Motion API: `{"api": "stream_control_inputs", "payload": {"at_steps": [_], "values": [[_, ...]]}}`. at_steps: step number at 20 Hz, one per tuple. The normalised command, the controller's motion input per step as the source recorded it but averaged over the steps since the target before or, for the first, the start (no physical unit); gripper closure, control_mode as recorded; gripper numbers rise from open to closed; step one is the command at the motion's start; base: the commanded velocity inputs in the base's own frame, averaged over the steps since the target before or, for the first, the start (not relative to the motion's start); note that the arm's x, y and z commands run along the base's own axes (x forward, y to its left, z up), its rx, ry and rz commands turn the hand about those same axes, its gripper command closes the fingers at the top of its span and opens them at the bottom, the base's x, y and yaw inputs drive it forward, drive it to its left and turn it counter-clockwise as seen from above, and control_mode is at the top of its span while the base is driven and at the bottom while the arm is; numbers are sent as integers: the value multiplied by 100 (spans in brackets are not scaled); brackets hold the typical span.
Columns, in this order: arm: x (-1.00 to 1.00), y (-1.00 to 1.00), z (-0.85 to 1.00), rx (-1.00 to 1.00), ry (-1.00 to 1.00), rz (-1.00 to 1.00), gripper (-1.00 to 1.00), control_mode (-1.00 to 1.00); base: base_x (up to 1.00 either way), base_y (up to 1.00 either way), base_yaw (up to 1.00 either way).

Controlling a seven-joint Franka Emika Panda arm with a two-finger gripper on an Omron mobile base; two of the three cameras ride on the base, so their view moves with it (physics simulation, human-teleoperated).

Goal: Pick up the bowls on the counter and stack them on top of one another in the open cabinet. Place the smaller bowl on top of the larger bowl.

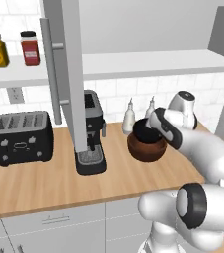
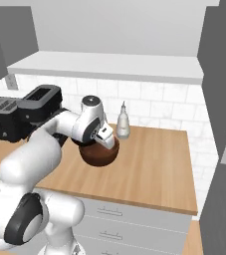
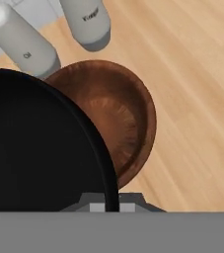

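Hand view puts the smaller bowl [image 3: 34, 143] big and black on the left, its rim pinched between the gripper [image 3: 111, 205] tips, riding above the larger bowl [image 3: 118, 118], which sits on the counter [image 3: 192, 99] just beside two white bottles [image 3: 86, 20]. So one bowl is lifted, by my reckoning. The open cabinet [image 1: 148, 63] shelf holds neither bowl yet, so both placements remain.

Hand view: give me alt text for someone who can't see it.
A small black bowl, its rim clamped in the gripper, hangs over a brown wooden bowl standing on the wood-grain counter. Two white bottles stand behind the bowls.
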Motion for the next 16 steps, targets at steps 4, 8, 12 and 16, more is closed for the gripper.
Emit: {"api": "stream_control_inputs", "payload": {"at_steps": [4,8,12,16], "values": [[20,-11,-23,0,6,0,100,-100,0,0,0],[18,-13,-31,0,6,0,100,-100,0,0,0],[13,-3,-30,-1,5,0,100,-100,0,0,0],[18,0,-28,-2,2,0,-100,-100,0,0,0]]}}
